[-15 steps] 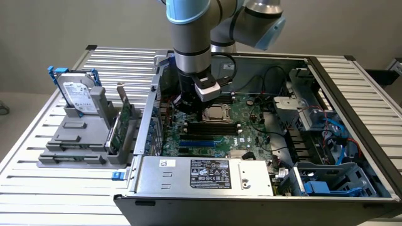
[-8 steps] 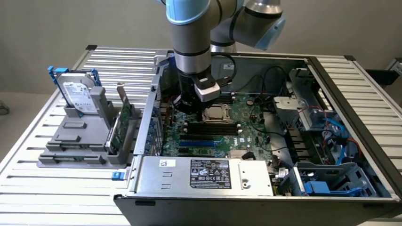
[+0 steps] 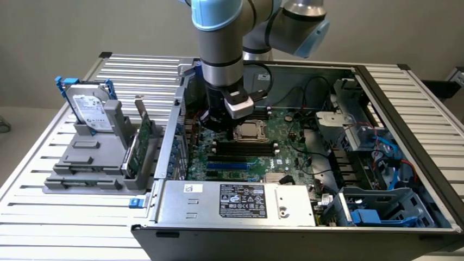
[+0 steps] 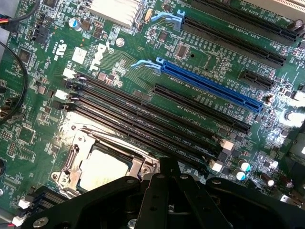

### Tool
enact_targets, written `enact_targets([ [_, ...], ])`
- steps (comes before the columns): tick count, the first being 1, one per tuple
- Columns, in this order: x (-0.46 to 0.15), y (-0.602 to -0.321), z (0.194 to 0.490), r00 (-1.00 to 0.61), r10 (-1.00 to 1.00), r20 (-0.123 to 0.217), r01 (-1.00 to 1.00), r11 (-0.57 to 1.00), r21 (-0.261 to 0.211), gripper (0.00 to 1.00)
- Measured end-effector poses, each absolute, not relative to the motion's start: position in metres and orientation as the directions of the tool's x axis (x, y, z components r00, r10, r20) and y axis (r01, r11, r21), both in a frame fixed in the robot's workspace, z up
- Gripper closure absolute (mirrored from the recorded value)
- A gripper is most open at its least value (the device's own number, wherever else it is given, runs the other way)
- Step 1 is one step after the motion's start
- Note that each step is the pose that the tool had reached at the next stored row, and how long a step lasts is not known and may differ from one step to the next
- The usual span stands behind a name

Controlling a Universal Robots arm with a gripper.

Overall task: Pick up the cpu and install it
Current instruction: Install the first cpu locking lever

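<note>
Inside the open computer case (image 3: 406, 163), the claw (image 3: 217, 120) hangs low over the green motherboard (image 4: 124, 62). Just beside it, the cpu (image 4: 102, 168) sits flat in its metal socket frame (image 4: 71, 164); the claw is shut.

We see the exterior view evenly and brightly lit, the slatted worktop (image 3: 43, 217) pale and nearly washed out at its edges, while the inside of the computer case (image 3: 406, 234) lies in softer shade. The wrist view is dimmer and slightly soft; glare flares white on the capacitors (image 4: 290, 116) and on the heatsink (image 4: 114, 9). The black gripper (image 4: 169, 191) body sits dark, close and out of focus.
</note>
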State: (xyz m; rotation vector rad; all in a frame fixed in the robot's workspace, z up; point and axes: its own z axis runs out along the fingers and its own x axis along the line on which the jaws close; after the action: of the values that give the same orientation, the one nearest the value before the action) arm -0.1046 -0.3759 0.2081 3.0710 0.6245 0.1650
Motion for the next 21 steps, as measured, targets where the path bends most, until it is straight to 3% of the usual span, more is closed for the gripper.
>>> enact_targets([
  [21,-0.1052,-0.3759,0.2132,0.916,0.386,0.11,0.388,-0.922,-0.002,0.89],
])
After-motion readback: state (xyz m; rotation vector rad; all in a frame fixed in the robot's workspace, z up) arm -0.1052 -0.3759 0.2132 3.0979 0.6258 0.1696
